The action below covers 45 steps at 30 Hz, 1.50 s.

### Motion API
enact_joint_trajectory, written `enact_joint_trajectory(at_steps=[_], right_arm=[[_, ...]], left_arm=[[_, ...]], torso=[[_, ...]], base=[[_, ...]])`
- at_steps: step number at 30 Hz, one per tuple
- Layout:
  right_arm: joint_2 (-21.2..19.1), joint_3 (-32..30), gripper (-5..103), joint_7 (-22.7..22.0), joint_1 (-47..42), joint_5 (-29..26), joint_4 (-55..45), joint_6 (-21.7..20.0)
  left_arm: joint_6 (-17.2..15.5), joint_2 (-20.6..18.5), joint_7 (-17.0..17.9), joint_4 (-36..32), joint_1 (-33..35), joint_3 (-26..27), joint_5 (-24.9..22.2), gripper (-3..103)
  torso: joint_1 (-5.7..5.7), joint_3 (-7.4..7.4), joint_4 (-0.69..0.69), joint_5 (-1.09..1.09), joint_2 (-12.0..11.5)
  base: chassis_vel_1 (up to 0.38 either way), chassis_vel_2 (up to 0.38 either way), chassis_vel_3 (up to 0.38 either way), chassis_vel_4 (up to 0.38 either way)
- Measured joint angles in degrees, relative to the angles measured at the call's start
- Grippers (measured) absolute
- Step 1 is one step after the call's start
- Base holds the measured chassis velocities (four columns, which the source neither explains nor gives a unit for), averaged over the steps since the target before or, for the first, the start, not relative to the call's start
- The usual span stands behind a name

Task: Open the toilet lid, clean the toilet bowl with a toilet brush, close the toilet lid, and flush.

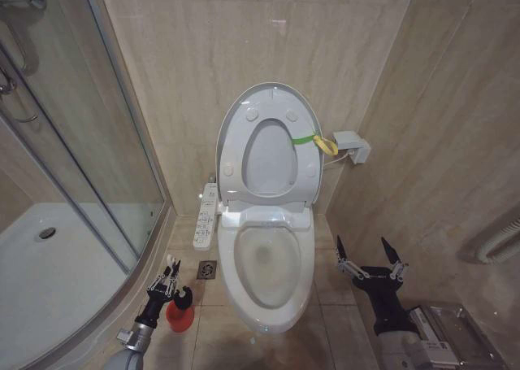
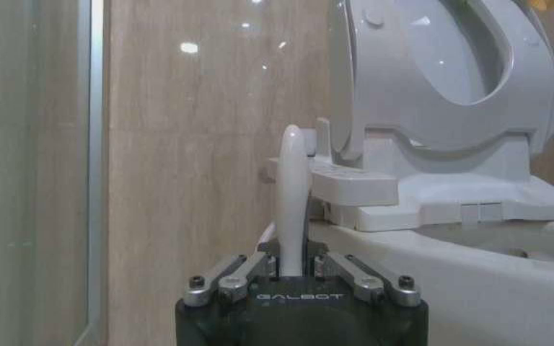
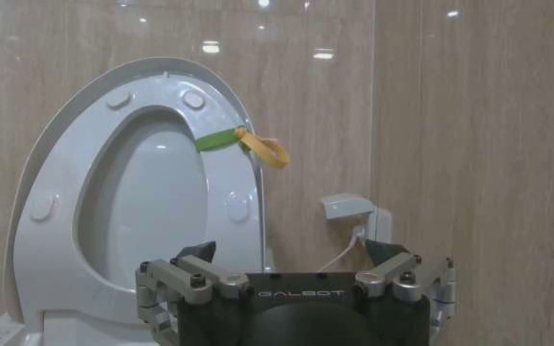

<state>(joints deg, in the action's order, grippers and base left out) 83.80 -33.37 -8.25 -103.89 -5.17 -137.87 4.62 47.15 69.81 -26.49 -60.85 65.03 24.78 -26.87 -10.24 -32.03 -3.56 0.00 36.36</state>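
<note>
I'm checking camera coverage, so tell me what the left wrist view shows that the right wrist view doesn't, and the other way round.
Left wrist view alone: the left gripper, its fingers shut on the white handle of the toilet brush, a glass shower panel, the button panel and the rim of the toilet bowl.

Right wrist view alone: the right gripper, fingers open and holding nothing, the yellow-green strap loop, and a wall socket box.

Both: the raised toilet lid with the seat against it, and the beige tiled wall.

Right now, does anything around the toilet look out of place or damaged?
Nothing stands out. The toilet lid stands upright against the wall, the toilet bowl shows no mess, and the left gripper grips the toilet brush.
</note>
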Motion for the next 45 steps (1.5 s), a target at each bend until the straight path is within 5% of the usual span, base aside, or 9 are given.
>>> enact_joint_trajectory(at_steps=[33,45], right_arm=[[0.0,0.0,100,0.0,0.0,0.0,0.0,0.0],[0.0,0.0,100,0.0,0.0,0.0,0.0,0.0]], left_arm=[[0.0,-1.1,-0.2,-1.5,2.8,3.3,-0.9,16],[0.0,-1.0,-1.2,0.3,2.1,3.5,-1.4,16]], torso=[[3.29,4.70,0.00,0.00,-8.0],[3.33,4.84,0.00,0.00,-8.2]], base=[[0.000,0.000,0.000,0.000],[0.000,0.000,0.000,0.000]])
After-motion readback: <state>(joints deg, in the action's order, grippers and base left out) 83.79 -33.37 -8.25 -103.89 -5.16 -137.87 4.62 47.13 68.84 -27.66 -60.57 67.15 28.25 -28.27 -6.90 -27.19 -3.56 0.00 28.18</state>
